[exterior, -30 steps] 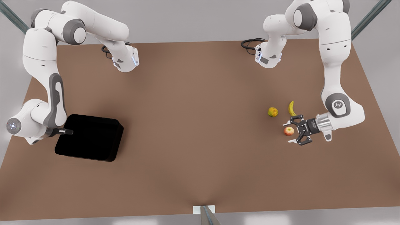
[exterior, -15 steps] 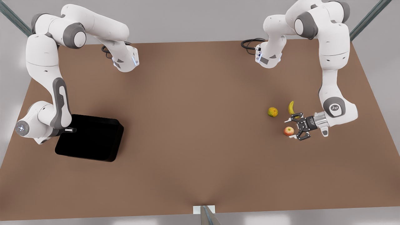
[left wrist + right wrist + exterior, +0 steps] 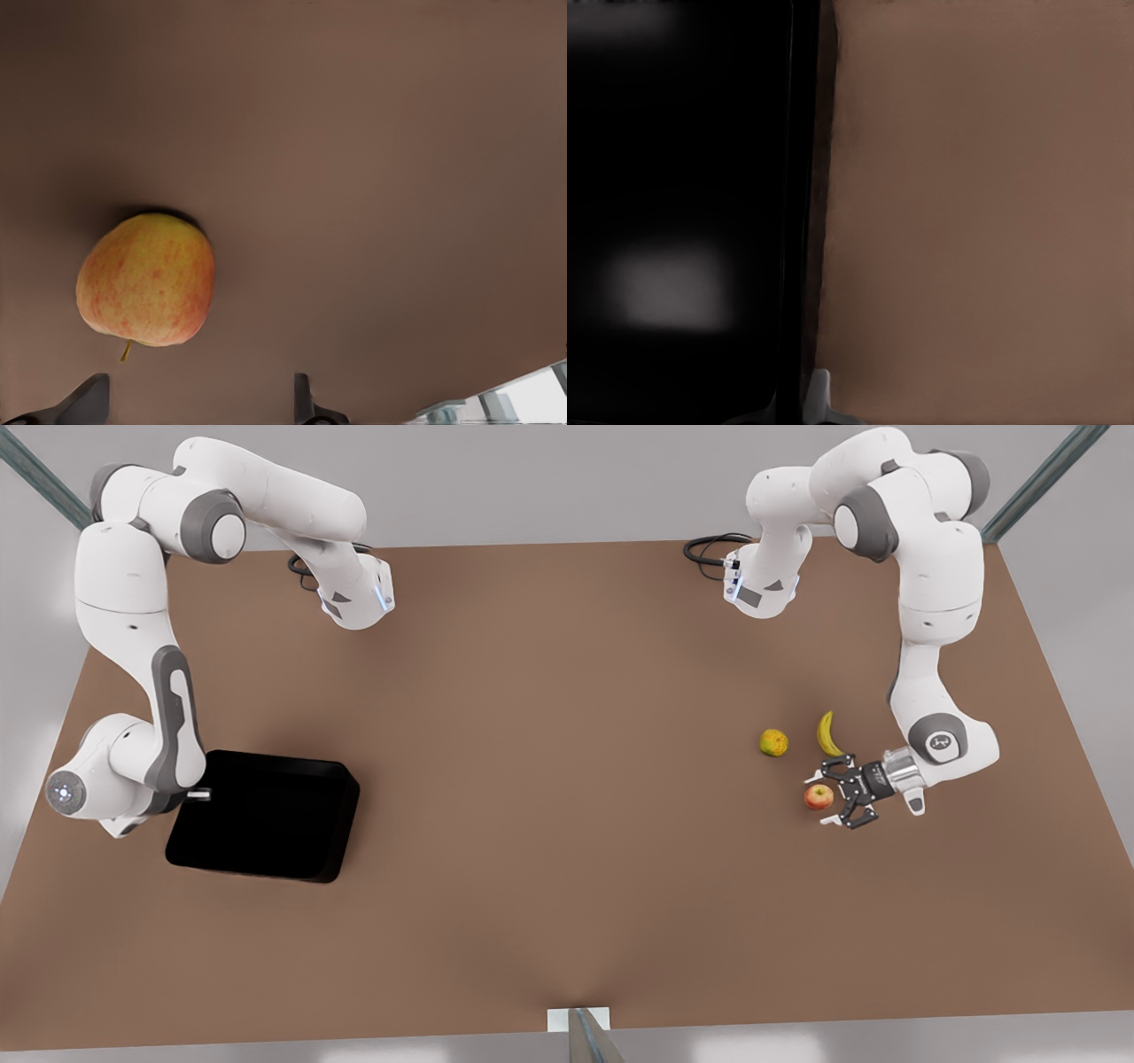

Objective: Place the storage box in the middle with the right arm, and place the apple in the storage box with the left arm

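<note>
Right gripper clamped on storage box wall; box slid bit toward middle, still far. Left gripper came lower, fingers apart near apple; grab next.

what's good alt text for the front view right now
On a brown table, the left tool sits open beside the apple, near an orange-green citrus and banana; the right tool meets the black storage box edge.

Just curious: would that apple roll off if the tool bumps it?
Probably. The apple is round and lies loose on the flat table, so a sideways nudge could roll it. Its skin looks smooth, so the left tool's open fingers might slip.
</note>
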Action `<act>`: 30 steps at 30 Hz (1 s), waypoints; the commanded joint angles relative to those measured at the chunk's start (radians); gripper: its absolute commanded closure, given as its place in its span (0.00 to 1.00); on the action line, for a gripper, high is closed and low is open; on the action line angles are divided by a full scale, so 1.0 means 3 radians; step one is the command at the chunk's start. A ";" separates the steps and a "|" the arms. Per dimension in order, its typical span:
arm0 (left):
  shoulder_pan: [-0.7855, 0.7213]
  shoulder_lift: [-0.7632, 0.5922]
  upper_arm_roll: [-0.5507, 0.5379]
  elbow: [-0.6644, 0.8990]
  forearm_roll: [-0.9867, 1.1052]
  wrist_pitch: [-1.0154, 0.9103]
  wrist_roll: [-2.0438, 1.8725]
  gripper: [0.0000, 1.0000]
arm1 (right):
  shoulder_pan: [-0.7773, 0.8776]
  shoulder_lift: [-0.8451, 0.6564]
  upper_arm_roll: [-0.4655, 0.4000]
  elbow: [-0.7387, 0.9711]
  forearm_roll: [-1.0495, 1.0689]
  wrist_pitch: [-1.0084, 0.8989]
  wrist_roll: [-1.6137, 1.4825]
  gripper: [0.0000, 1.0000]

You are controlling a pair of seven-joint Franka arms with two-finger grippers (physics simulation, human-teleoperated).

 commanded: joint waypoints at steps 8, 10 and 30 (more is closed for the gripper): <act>0.0010 0.0051 0.0000 -0.0026 0.0001 -0.0009 0.0217 0.00 | 0.0182 -0.0123 0.0220 0.0043 0.0026 0.0041 0.0025 0.79; 0.0010 0.0041 0.0000 -0.0087 0.0001 -0.0014 0.0258 0.00 | 0.0345 -0.0159 0.0256 0.0099 0.0036 0.0046 0.0036 0.79; 0.0169 0.0291 -0.0005 -0.0061 -0.0669 -0.0172 0.0385 0.08 | 0.2181 0.1140 0.0808 0.1991 0.0476 0.0138 0.0118 0.77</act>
